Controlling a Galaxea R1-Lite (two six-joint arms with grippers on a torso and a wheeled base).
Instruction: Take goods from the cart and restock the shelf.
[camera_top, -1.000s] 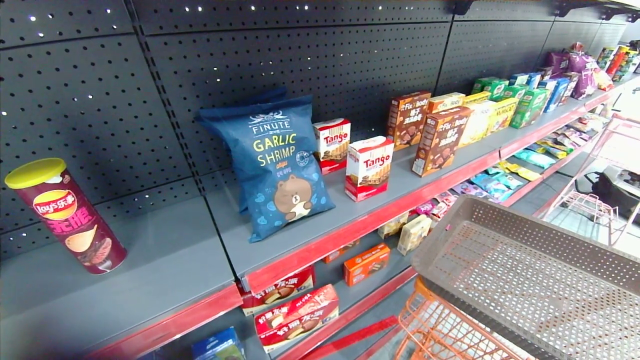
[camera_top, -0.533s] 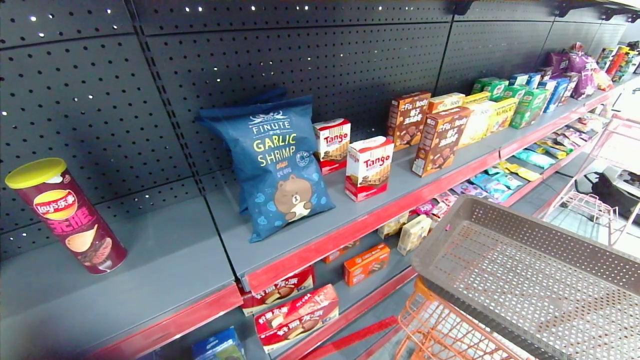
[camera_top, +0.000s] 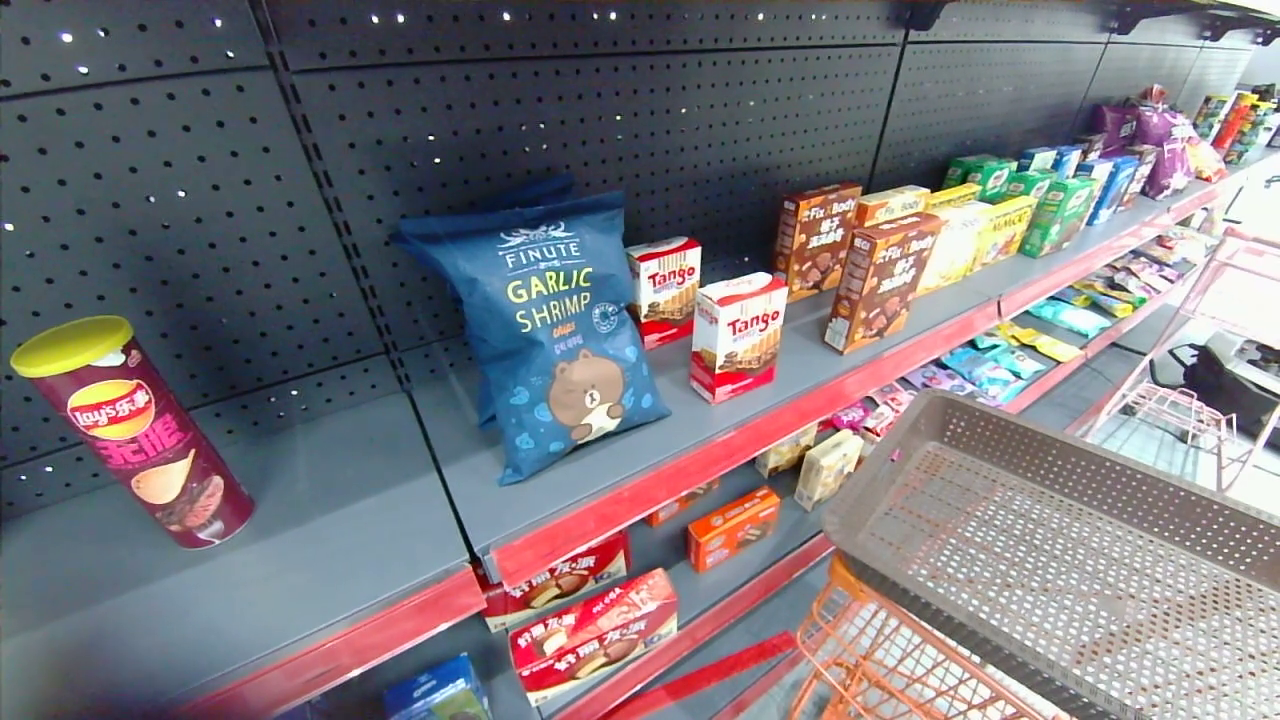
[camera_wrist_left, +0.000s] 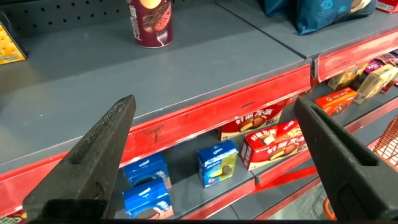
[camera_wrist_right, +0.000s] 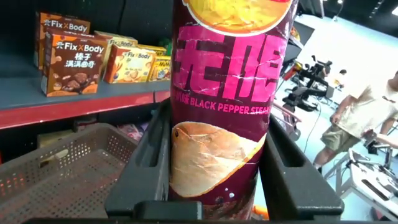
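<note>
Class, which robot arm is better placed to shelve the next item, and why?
Right. The right hand holds a tall maroon crisp can; the left hand is open, empty, over the grey shelf.

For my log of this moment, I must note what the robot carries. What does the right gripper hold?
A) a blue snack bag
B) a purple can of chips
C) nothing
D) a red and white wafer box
B: in the right wrist view the right gripper is shut on a purple can of chips, which stands upright with one finger against each side.
</note>
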